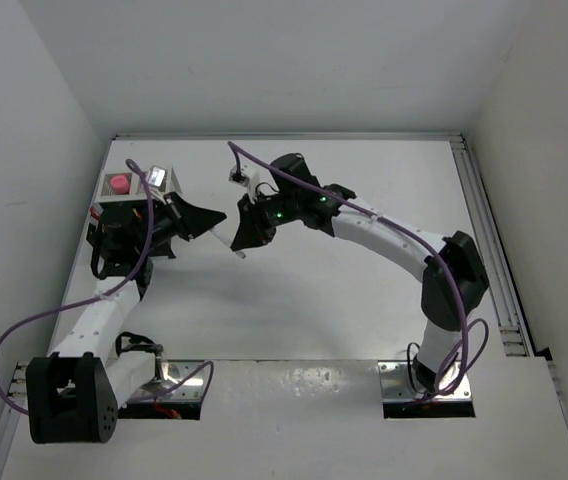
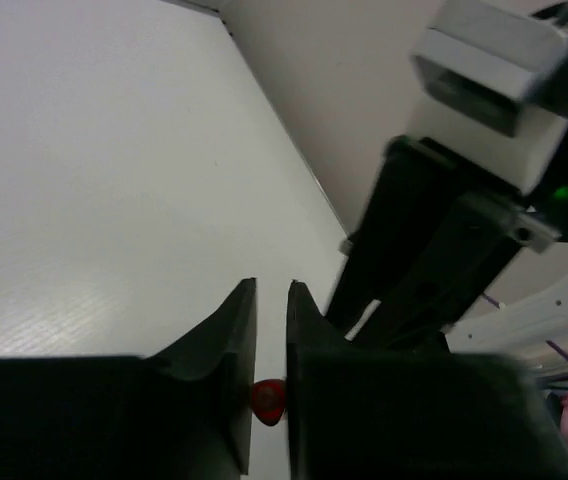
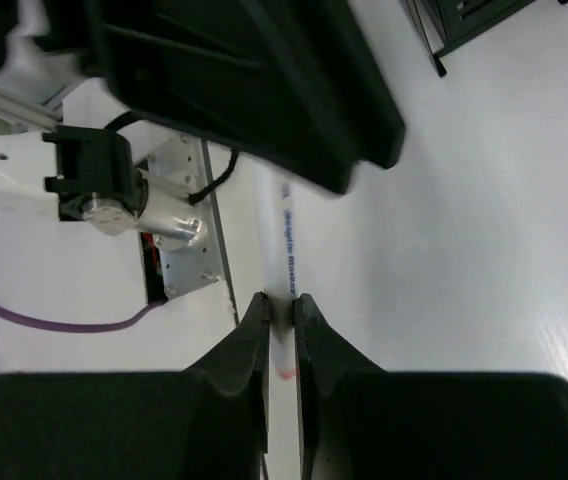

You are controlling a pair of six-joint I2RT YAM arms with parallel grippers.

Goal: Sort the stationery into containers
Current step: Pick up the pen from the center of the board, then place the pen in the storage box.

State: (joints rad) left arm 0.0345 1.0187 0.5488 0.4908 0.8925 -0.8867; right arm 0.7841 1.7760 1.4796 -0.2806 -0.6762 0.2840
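Right of the white square bin (image 1: 124, 203), left gripper (image 2: 271, 300) pinches the other end of the right gripper's (image 3: 282, 305) clamped thin white pen (image 3: 286, 250).

We see a white marker (image 3: 286, 250) with blue lettering pinched between right gripper (image 3: 281, 300) and left gripper (image 2: 271, 288), and a pink piece (image 1: 119, 184) lying inside the white bin (image 1: 124, 205).
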